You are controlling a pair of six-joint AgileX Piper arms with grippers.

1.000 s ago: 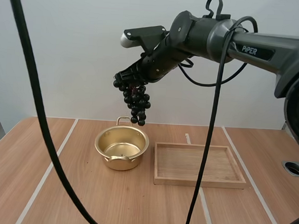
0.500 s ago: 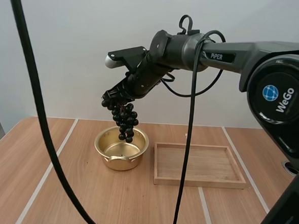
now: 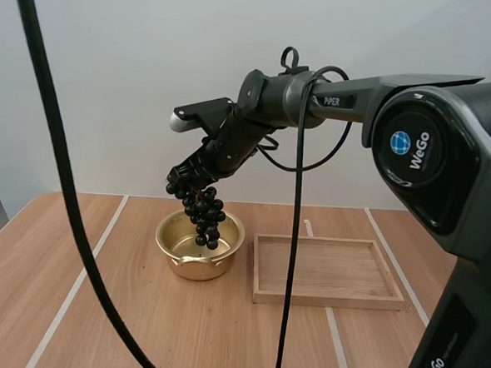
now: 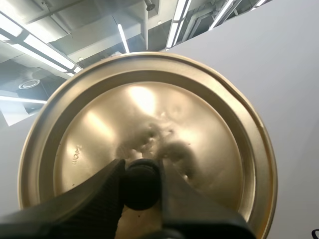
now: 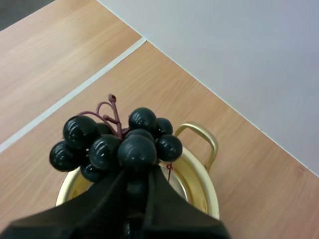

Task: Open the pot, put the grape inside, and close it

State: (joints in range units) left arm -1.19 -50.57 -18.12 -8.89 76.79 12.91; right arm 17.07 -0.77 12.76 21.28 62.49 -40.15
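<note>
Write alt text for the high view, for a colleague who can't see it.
My right gripper holds a bunch of dark grapes that hangs over the mouth of the open golden pot. A wooden tray lies on the table beside the pot.

A wooden tray [image 3: 340, 271] is laid flat on the wood-grain counter [image 3: 137, 327], right of centre, with its long sides running left to right. Its floor is enclosed by a low raised rim on all four sides. The counter is marked with pale lines [image 3: 74, 289] running front to back; one is crossed by the tray.
</note>
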